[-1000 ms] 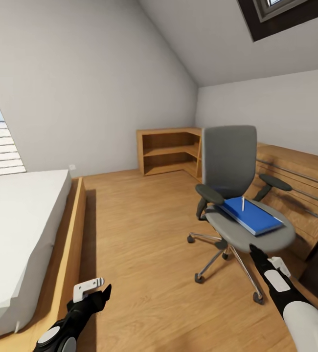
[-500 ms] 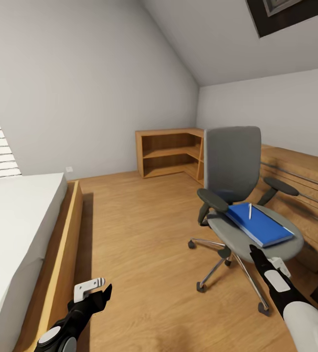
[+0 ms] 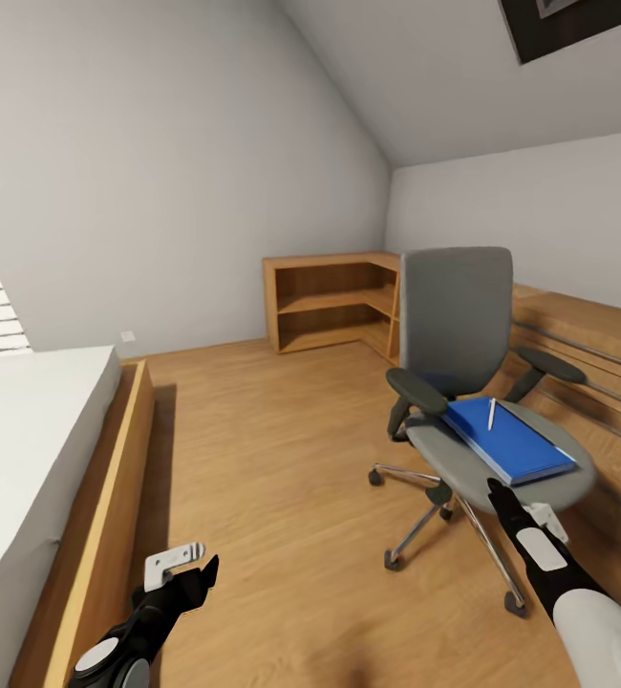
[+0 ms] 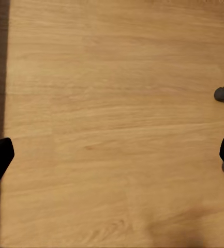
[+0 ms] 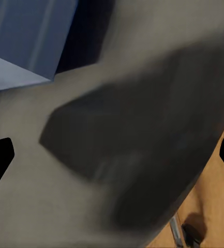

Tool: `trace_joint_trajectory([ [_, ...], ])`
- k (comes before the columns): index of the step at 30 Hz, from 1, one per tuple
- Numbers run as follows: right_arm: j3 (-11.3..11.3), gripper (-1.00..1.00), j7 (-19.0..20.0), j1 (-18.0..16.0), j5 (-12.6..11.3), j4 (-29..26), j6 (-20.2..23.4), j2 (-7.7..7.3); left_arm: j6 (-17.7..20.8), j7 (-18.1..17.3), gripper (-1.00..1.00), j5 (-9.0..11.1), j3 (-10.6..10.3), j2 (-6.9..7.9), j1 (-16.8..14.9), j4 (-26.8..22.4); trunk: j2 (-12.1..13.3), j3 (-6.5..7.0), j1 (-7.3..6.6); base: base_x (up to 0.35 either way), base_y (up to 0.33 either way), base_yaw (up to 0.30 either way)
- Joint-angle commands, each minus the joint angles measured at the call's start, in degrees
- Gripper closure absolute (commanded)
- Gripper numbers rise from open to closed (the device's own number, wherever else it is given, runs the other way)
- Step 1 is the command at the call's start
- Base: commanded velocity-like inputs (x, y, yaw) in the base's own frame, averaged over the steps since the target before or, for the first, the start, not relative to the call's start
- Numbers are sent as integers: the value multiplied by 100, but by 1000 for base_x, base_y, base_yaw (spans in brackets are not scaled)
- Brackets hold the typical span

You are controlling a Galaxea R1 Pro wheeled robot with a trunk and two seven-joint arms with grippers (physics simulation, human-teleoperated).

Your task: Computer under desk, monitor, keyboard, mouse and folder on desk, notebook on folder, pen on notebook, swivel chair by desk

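The swivel chair, grey with black armrests and a chrome star base, stands on the wood floor right of centre. On its seat lies the blue folder with the pale pen on top; I cannot make out the notebook. My right gripper is open just before the seat's front edge. In the right wrist view it faces the grey seat and a folder corner. My left gripper is open and empty over bare floor. Desk, monitor, keyboard and mouse are out of view.
A white bed with a wooden frame runs along the left. A low wooden corner shelf stands at the back wall. A wood panel with grey rails lines the right behind the chair. A chair castor shows on the floor.
The whole picture has shifted: the bed and window have slid left and the chair sits slightly further right and nearer, so the camera moved. Both grippers hold the same open pose.
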Motion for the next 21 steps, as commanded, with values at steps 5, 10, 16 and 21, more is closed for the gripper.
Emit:
trace_joint_trajectory([
  [5, 14, -100, 43, -7, -69, -4, -9, 1, 29, 37, -100, 61, 2, -3, -1, -8, -2, -3, 2, 279, -44, 0],
  [10, 17, -100, 42, -7, -69, -4, -9, 1, 34, 37, -100, 61, 2, -1, -1, -8, -2, -3, 2, 203, -8, 0],
  [16, 18, -100, 42, -7, -69, -4, -9, 1, 52, 37, -100, 61, 2, 3, -1, -8, -2, -3, 2, -53, -1, 0],
  [21, 18, -100, 40, -7, -69, -3, -9, 1, 60, 33, -100, 61, 2, 2, -1, -8, -2, -3, 2, -296, 0, 0],
])
